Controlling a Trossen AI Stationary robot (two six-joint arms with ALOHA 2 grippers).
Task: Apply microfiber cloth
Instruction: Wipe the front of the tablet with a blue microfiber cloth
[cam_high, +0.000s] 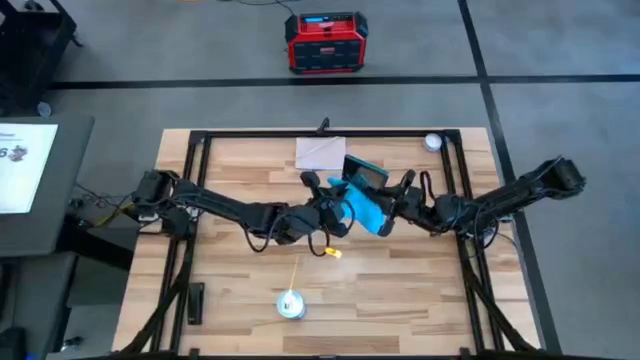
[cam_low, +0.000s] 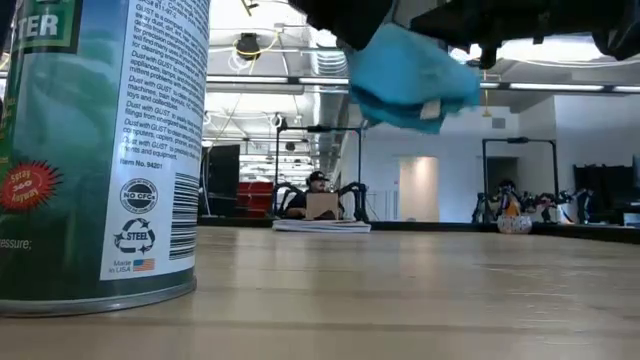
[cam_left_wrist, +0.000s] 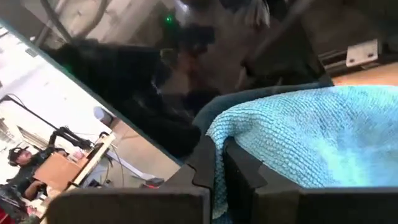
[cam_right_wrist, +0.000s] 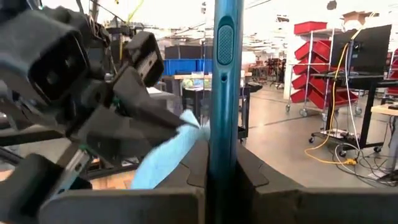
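On the near left of the tabletop (cam_high: 230, 290), a green-labelled spray can (cam_low: 95, 150) stands upright; from above it shows as a small round top (cam_high: 290, 305) with a thin yellow straw (cam_high: 294, 272) lying just beyond it. A small black bar-shaped object (cam_high: 196, 302) lies farther left, near the tabletop's front edge.

The left arm reaches in from the left side to the middle of the tabletop. The left gripper (cam_left_wrist: 217, 165) is closed on one edge of the microfiber cloth (cam_high: 362, 208), whose blue weave bunches between its two dark fingers (cam_left_wrist: 202, 163). The cloth is held up in the air above the wood, well clear of the surface in the low view (cam_low: 410, 80), and it drapes against the dark glossy face of the tablet (cam_left_wrist: 137, 81).

Behind the grippers, a pale beige-grey sheet (cam_high: 320, 152) lies flat near the far edge.

The right arm comes in from the right side and meets the left one at the centre. The right gripper (cam_right_wrist: 222, 171) is clamped on the tablet (cam_right_wrist: 224, 87), holding it upright on edge so that its teal side with a long button faces the wrist camera. The cloth (cam_right_wrist: 165, 155) touches the tablet's face on the side toward the left gripper (cam_right_wrist: 134, 127).

A small white round object (cam_high: 432, 142) sits at the far right corner of the tabletop.
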